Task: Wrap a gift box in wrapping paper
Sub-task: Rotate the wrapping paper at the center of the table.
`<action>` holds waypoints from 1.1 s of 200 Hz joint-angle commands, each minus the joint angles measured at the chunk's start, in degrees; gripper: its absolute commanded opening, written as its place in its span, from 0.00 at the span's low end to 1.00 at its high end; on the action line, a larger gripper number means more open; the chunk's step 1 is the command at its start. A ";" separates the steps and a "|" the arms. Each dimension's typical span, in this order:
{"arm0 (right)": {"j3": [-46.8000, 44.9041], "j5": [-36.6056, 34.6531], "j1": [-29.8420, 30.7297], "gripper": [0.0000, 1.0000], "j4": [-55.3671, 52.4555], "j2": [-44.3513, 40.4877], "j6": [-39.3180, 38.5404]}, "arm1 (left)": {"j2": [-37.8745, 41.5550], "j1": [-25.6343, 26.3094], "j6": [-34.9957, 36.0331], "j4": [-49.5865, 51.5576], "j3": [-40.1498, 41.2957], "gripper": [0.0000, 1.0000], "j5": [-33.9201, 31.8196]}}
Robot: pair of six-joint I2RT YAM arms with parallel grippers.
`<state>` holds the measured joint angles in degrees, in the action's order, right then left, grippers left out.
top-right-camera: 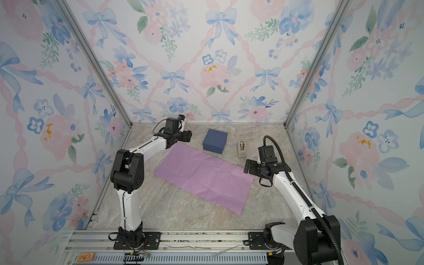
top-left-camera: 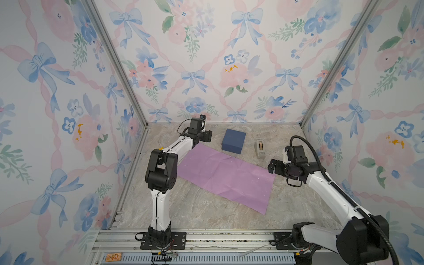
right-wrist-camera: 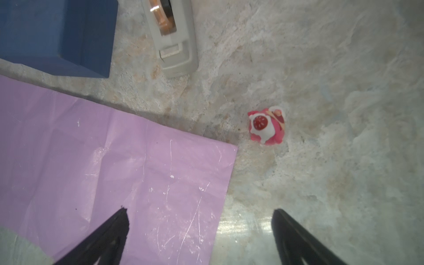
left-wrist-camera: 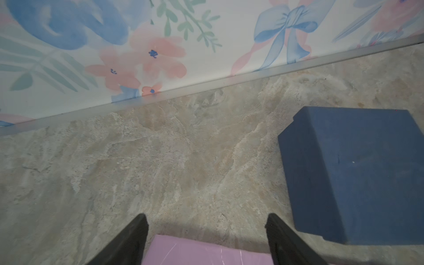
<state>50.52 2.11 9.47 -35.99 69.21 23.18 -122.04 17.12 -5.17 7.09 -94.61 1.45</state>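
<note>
Nearest me, the bare marble-patterned table (top-left-camera: 206, 218) runs back from the front rail. On it the wrapping paper (top-left-camera: 226, 177) lies flat and creased, lilac side up, set at a slant across the middle.

The right gripper (top-left-camera: 271, 166) hangs above the table at the paper's right-hand corner. In the right wrist view its jaws stand wide apart and hold nothing; one finger is over the paper, the other over bare table. That view also shows a small pink toy (right-wrist-camera: 267, 126) on the table just past the paper's corner.

Further back stands the tape dispenser (top-left-camera: 260, 149), grey-beige, just beside the gift box (top-left-camera: 233, 140). The box is navy, lid on, resting on the table close to the paper's far edge — a narrow strip of table shows between them, so it is not on the sheet.

Farthest back, near the floral wall, the left gripper (top-left-camera: 207, 135) is over the paper's far left corner. In the left wrist view its jaws are apart, gripping nothing — the corner of the paper lies between them.
</note>
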 commanded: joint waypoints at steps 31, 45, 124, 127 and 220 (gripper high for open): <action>-5.79 4.49 0.72 0.99 -4.07 -3.41 6.75 | -13.48 1.53 -4.14 9.68 -16.48 0.82 4.22; -7.29 6.22 0.72 0.99 -3.16 -3.91 7.85 | -16.85 1.91 -4.60 10.47 -20.50 0.82 3.49; -12.12 9.85 0.81 0.98 1.44 -1.67 12.24 | -19.42 1.18 -5.82 18.29 -21.78 0.80 0.91; -12.18 9.92 0.81 0.98 1.63 -1.38 12.24 | -19.30 1.16 -5.82 18.51 -21.51 0.80 1.06; -12.49 11.60 0.79 0.98 10.45 7.37 13.50 | -10.56 -0.50 -5.37 20.95 -7.43 0.76 -0.21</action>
<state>38.35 12.91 9.87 -29.21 74.22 35.92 -135.15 16.88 -9.93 22.70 -106.78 2.15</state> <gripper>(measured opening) 0.985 0.761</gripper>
